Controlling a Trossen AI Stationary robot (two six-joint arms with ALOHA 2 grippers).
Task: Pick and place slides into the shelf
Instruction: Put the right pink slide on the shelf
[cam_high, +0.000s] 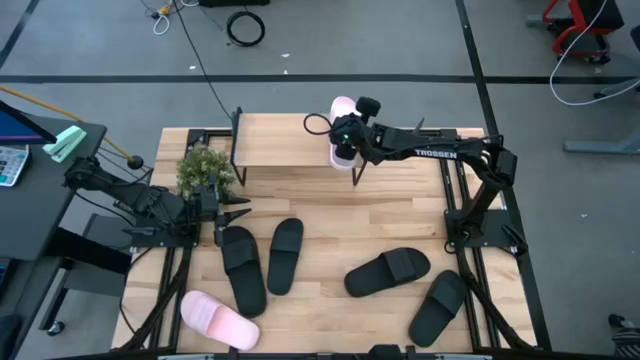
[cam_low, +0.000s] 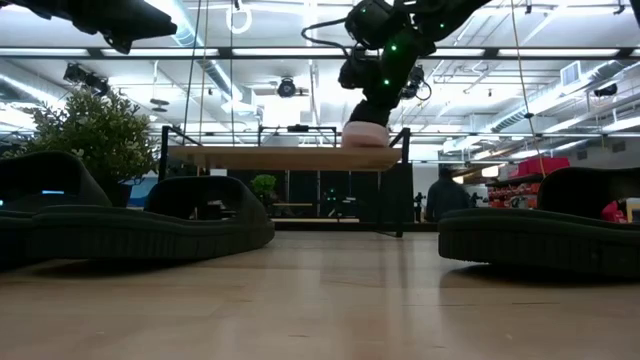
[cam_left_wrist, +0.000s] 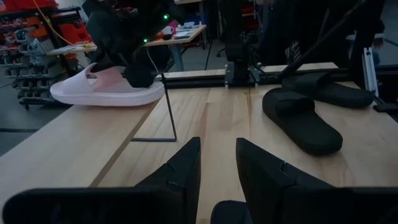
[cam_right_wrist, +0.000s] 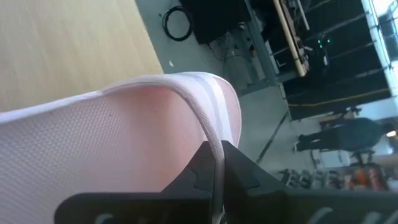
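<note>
The shelf (cam_high: 285, 140) stands at the table's far edge, a light board on thin black legs. One pale pink slide (cam_high: 343, 105) lies on the board's right end with my right gripper (cam_high: 345, 135) shut on it. In the low view this slide (cam_low: 365, 135) rests sole-down on the board (cam_low: 285, 157). A second pink slide (cam_high: 218, 320) lies at the near left. Four black slides (cam_high: 243, 268) (cam_high: 285, 255) (cam_high: 388, 270) (cam_high: 440, 305) lie on the table. My left gripper (cam_high: 235, 213) waits open at the left, beside the plant. My right gripper (cam_right_wrist: 219, 155) pinches the pink slide's strap at its white-trimmed edge (cam_right_wrist: 211, 134), one finger under the strap and one outside it. The fingers come in mostly sideways, pointing slightly down. The slide lies level, its sole (cam_left_wrist: 106, 96) on the shelf's top board.
A small potted plant (cam_high: 205, 168) stands by the shelf's left end, close to my left gripper. Black arm frames run along the table's left and right edges. Bare wood shows between the shelf and the black slides (cam_high: 330, 200). People stand in the room beyond.
</note>
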